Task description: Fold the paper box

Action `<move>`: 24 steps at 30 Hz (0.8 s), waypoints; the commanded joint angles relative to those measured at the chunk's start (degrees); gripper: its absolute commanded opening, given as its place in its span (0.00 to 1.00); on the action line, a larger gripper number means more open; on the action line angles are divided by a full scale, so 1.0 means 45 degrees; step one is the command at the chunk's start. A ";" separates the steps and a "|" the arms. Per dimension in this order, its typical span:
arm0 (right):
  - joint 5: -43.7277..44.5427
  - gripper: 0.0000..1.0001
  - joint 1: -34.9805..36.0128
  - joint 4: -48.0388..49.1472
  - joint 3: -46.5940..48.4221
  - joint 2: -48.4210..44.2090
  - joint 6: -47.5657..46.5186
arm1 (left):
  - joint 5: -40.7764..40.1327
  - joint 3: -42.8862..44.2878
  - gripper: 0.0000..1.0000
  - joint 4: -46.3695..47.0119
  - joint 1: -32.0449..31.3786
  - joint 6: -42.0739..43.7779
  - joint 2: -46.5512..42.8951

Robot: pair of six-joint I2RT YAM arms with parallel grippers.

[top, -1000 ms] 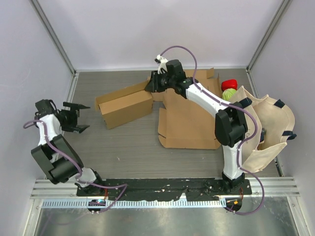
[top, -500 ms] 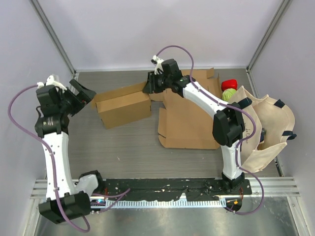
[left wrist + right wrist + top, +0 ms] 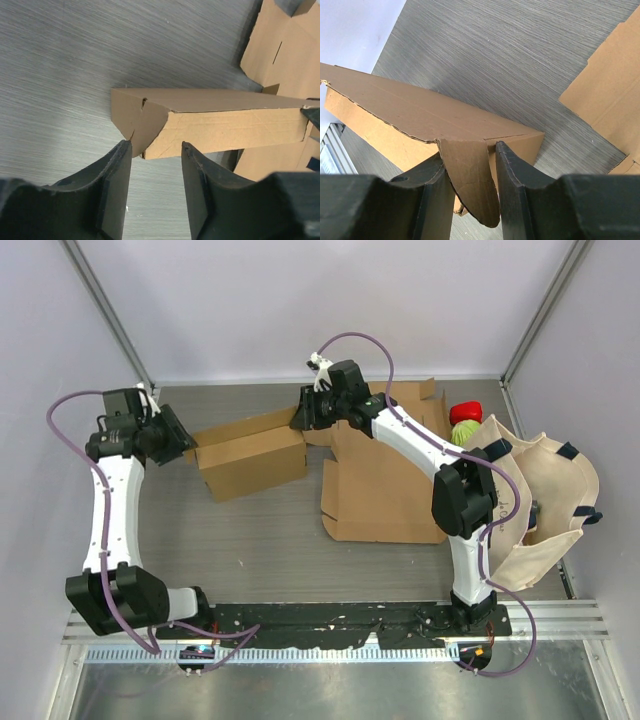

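- The box [image 3: 250,455] lay near the bench's [image 3: 260,540] far edge, left of centre, its long axis running left to right.
- The left tool [image 3: 156,150], closing, straddled its left end.
- The right tool [image 3: 469,155] straddled the flap [image 3: 470,185] at its right end; I cannot tell whether it gripped.

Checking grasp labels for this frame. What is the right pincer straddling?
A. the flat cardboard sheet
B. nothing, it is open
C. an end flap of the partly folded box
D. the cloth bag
C: the right wrist view shows the right pincer squeezing the end flap of the partly folded box.
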 commanded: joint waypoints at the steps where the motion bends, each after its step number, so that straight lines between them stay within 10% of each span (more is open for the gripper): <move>1: 0.0031 0.40 0.0110 0.0108 0.0458 -0.0040 0.0030 | -0.0232 0.0145 0.43 -0.0003 -0.0408 0.0370 -0.0159; 12: 0.0050 0.39 0.0110 0.0108 0.0400 -0.0079 0.0030 | -0.3021 0.0691 0.06 -0.0763 -0.1951 0.0155 0.0681; 24: 0.0050 0.39 0.0169 0.0147 0.0302 0.0058 0.0030 | -0.4235 0.1140 0.00 -0.1583 -0.2148 0.0954 0.0877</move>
